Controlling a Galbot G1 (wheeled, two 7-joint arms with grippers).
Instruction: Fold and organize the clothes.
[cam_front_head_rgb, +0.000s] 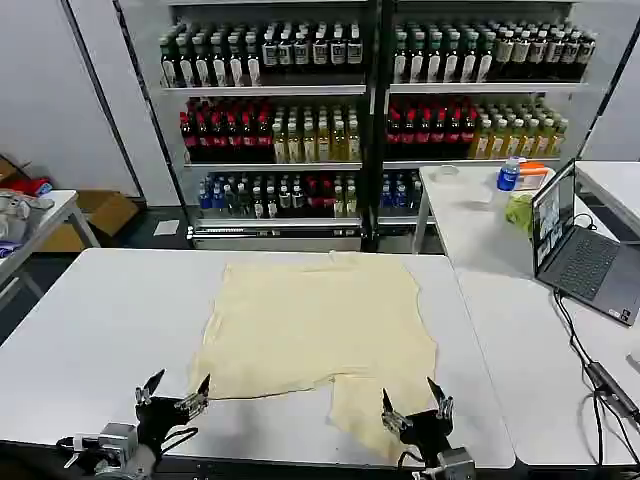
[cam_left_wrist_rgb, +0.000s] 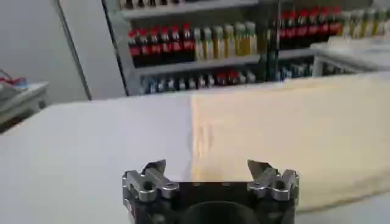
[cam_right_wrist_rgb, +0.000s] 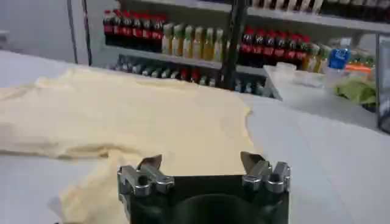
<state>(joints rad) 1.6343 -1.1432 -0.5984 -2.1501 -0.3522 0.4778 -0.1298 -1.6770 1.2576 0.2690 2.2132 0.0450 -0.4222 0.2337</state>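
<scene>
T-shirt (cam_front_head_rgb: 315, 330) lies spread flat at the middle of the white desk (cam_front_head_rgb: 90, 320), a flap hanging toward the near edge. Left claw (cam_front_head_rgb: 172, 392) hovers off the shirt's near-left corner, fingers apart, holding nothing. Right claw (cam_front_head_rgb: 413, 400) sits just beside that flap, also apart and empty.

Left wrist view: left claw (cam_left_wrist_rgb: 210, 170) open above bare desk (cam_left_wrist_rgb: 91, 146), T-shirt (cam_left_wrist_rgb: 292, 134) edge just beyond.

Right wrist view: right claw (cam_right_wrist_rgb: 204, 165) open over T-shirt (cam_right_wrist_rgb: 134, 119).

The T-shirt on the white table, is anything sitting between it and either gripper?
Nothing visible. The T-shirt lies spread on the table. The left gripper is open just off its near left corner, bare tabletop between. The right gripper is open beside the part reaching the near edge.
</scene>
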